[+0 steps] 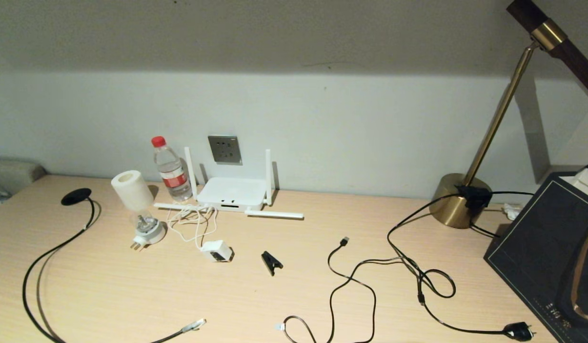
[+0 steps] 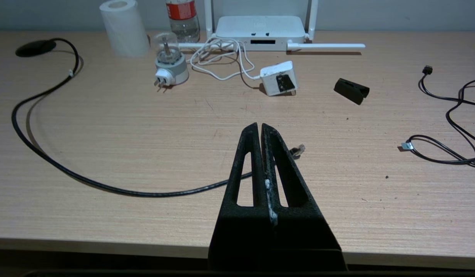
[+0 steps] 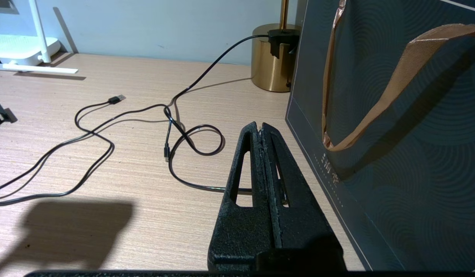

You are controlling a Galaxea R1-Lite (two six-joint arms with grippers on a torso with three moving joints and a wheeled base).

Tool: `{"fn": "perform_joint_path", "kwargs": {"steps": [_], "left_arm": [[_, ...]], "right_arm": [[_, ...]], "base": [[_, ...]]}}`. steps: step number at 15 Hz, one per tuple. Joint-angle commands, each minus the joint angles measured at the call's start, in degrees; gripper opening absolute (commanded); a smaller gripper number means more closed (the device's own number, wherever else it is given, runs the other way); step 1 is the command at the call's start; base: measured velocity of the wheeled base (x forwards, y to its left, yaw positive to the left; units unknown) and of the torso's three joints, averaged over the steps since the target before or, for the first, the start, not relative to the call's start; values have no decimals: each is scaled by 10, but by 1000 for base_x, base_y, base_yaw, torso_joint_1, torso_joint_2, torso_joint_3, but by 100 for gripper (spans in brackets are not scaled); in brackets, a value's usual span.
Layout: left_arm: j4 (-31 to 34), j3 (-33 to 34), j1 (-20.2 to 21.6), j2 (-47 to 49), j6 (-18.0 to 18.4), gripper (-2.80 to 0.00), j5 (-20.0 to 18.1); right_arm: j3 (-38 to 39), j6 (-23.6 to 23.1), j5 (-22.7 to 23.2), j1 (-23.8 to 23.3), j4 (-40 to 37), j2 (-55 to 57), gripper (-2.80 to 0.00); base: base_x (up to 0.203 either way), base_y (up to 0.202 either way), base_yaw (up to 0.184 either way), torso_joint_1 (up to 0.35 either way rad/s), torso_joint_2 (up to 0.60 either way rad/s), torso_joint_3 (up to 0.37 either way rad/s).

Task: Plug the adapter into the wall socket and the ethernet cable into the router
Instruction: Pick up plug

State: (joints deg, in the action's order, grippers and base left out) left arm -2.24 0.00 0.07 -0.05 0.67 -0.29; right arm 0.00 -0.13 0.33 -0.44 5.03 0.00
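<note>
The white cube adapter lies dark face to the front on the desk, its thin white cord coiled toward the router, which sits against the wall under the grey wall socket. The black ethernet cable loops down the desk's left side, and its clear connector rests near the front edge. Neither gripper shows in the head view. My left gripper hovers shut and empty over the front edge, well above the connector. Held over the right side, my right gripper is shut and empty.
A bulb night light, a white paper roll and a water bottle stand left of the router. A black clip, a thin USB cable and a black corded plug lie mid-right. A brass lamp and dark gift bag stand at the right.
</note>
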Motion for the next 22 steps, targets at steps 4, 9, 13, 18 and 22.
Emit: {"fn": "perform_joint_path", "kwargs": {"steps": [4,9,13,18,22], "left_arm": [[-2,-108,-1,68,7,-280,-44],[-132,-240,-7,412,6,-280,-95],[-215,-343,-9,650,54,-280,-159],[-221,-376,-16,827,386,0,-292],[-113,-503,-20,969,645,0,-334]], "right_arm": [[20,-1,0,0,1,0,-280],[20,-1,0,0,1,0,-280],[20,-1,1,0,1,0,-280],[20,-1,0,0,1,0,-280],[20,-1,0,0,1,0,-280]], "base": [[0,0,0,0,0,0],[0,0,0,0,0,0],[0,0,0,0,0,0],[0,0,0,0,0,0],[0,0,0,0,0,0]]}}
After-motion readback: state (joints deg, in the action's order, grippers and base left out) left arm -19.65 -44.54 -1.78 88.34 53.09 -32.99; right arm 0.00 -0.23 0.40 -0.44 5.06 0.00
